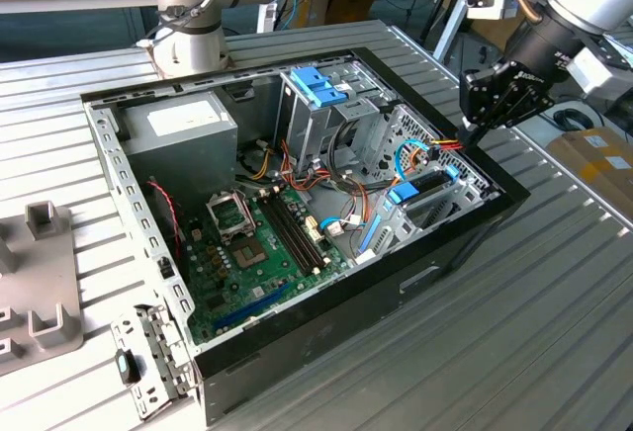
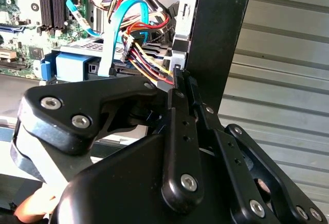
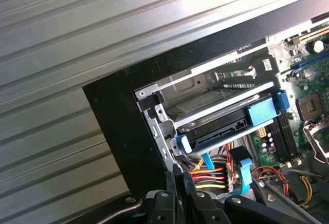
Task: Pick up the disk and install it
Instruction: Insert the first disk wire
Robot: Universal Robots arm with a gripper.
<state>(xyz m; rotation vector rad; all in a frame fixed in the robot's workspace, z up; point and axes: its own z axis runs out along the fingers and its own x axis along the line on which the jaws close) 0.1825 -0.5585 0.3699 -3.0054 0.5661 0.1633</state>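
The disk (image 1: 423,186) lies flat in the drive bay at the corner of the open computer case (image 1: 415,283) nearest the exterior view's right, its blue frame along its edges. The first wrist view has its dark edge (image 3: 218,128) between silver rails, and a blue part of its frame (image 2: 72,66) is in the second wrist view. My gripper (image 1: 466,140) hangs just above and beside that corner, over the case wall. Its black fingers (image 2: 179,80) are nearly shut on the red and yellow cables, next to the blue cable.
Inside the case are a grey metal box (image 1: 183,127) with a white label, a blue latch on a silver cage (image 1: 321,90) and the green motherboard (image 1: 252,243). A grey fixture (image 1: 40,283) and a metal bracket (image 1: 148,352) lie on the ribbed table (image 1: 514,352).
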